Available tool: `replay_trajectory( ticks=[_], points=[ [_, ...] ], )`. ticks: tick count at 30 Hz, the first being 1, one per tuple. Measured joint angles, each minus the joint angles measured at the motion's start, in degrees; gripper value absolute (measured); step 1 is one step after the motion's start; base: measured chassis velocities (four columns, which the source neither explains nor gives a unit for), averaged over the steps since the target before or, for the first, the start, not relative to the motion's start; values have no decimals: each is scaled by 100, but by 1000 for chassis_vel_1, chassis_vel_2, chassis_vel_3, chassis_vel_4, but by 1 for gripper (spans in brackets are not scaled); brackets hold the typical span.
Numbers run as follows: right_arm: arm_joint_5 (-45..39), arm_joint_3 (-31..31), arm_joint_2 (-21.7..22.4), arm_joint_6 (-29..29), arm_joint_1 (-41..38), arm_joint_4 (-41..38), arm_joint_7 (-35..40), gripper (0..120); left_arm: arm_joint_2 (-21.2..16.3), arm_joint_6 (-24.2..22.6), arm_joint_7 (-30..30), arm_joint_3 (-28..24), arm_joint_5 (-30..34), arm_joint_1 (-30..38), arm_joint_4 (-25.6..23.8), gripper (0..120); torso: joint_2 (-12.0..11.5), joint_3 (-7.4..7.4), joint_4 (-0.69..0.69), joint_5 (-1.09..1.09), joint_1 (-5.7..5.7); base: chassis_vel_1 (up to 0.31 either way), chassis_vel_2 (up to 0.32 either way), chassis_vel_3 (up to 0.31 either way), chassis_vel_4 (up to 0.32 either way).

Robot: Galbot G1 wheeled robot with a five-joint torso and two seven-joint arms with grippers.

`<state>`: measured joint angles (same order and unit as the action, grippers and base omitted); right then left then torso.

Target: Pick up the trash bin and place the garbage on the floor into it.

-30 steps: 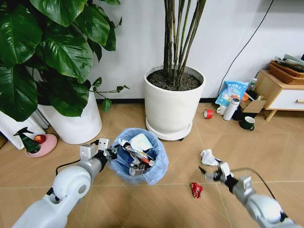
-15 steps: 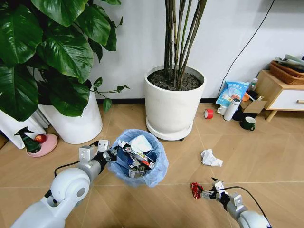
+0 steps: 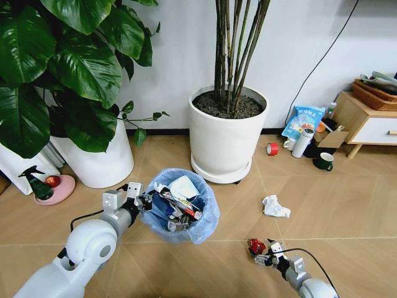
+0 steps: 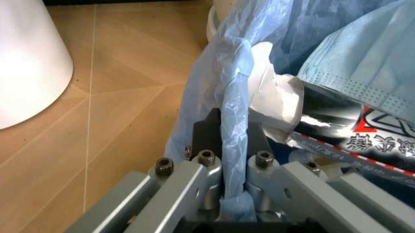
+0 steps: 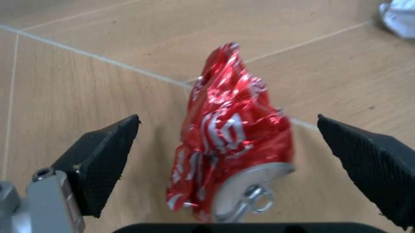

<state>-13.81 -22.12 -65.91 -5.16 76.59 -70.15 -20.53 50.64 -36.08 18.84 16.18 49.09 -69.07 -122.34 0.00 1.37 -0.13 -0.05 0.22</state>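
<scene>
The trash bin [image 3: 186, 218], lined with a light-blue bag, stands on the floor [image 3: 347, 211] and holds a mask, a printed tube and wrappers. My left gripper [image 3: 144, 202] is shut on its near-left rim; the left wrist view has the fingers [image 4: 206, 167] pinching the bag-covered rim [image 4: 234, 107]. A crushed red can [image 3: 255, 246] lies right of the bin. My right gripper [image 3: 261, 254] is low beside it. In the right wrist view the can [image 5: 230, 141] lies between the open gripper [image 5: 227, 128] and its black pads [image 5: 107, 160]. A crumpled white tissue [image 3: 274, 206] lies farther back.
Two big white plant pots [image 3: 227, 133] [image 3: 96, 158] stand behind the bin. A spray bottle on a pink dish [image 3: 49, 186] sits at the left. Red tape roll [image 3: 272, 148], white bottle [image 3: 302, 142], mug [image 3: 323, 161] and wooden cabinet [image 3: 366, 121] crowd the right wall.
My right arm has dropped down and moved left, from near the white tissue to the red can, which its fingers now straddle. The left gripper and bin have not moved.
</scene>
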Motion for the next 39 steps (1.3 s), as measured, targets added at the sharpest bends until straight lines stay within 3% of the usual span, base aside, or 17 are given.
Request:
replay_trajectory(
  ticks=[17,26,39],
  points=[
    [-12,-35,-167,34,-60,171,108,43,6,4,3,-24,-17,-20,-32,0,0,0,0,0,0,0,0,0,0],
    [-51,-159,-199,56,-9,-45,196,43,-8,4,6,-26,-24,-70,-83,0,0,0,0,1,0,0,0,0,0],
    [-591,-672,437,317,-171,-1915,222,43,-109,5,20,-88,-9,-67,-79,0,0,0,0,3,0,0,0,0,0]
  ],
)
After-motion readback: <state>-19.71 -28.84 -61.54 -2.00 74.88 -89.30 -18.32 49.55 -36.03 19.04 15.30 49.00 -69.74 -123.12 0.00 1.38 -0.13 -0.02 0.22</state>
